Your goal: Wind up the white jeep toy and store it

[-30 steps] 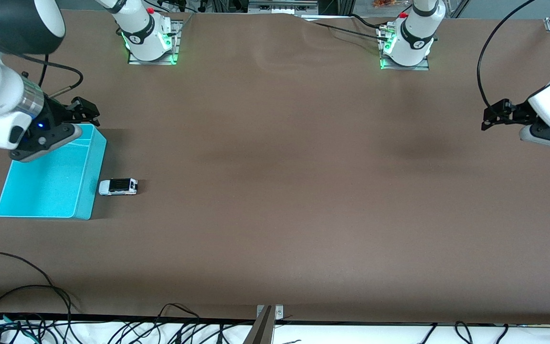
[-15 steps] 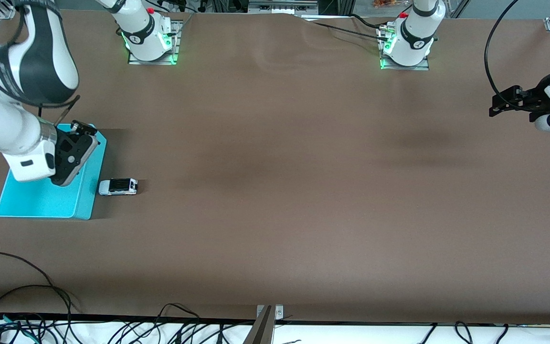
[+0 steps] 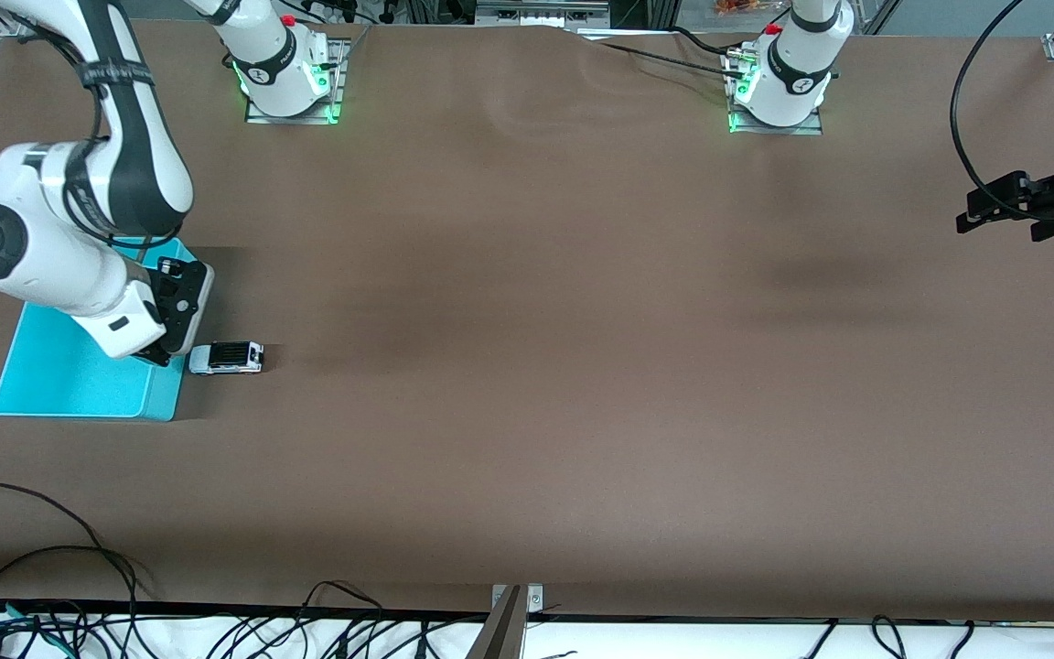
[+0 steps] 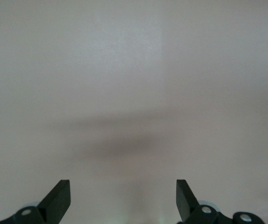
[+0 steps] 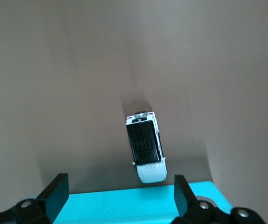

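The white jeep toy [image 3: 226,357], tiny with a black roof and dark wheels, stands on the brown table right beside the turquoise bin [image 3: 69,377], on the side toward the left arm's end. My right gripper [image 3: 164,355] hangs over the bin's wall next to the jeep. In the right wrist view it [image 5: 120,184] is open and empty, with the jeep [image 5: 146,147] just ahead between the fingers and the bin's rim [image 5: 138,205] below. My left gripper [image 3: 975,209] waits open and empty over the table's left-arm end; it [image 4: 123,186] sees only bare table.
The two arm bases [image 3: 287,73] [image 3: 779,78] stand along the table's farthest edge. Loose cables [image 3: 33,558] lie at the table's nearest edge. A metal bracket [image 3: 509,622] sticks up at the middle of that edge.
My right arm swung down from over the bin's farther corner to the bin's wall beside the jeep. My left gripper drew back toward the table's end. The jeep has not moved.
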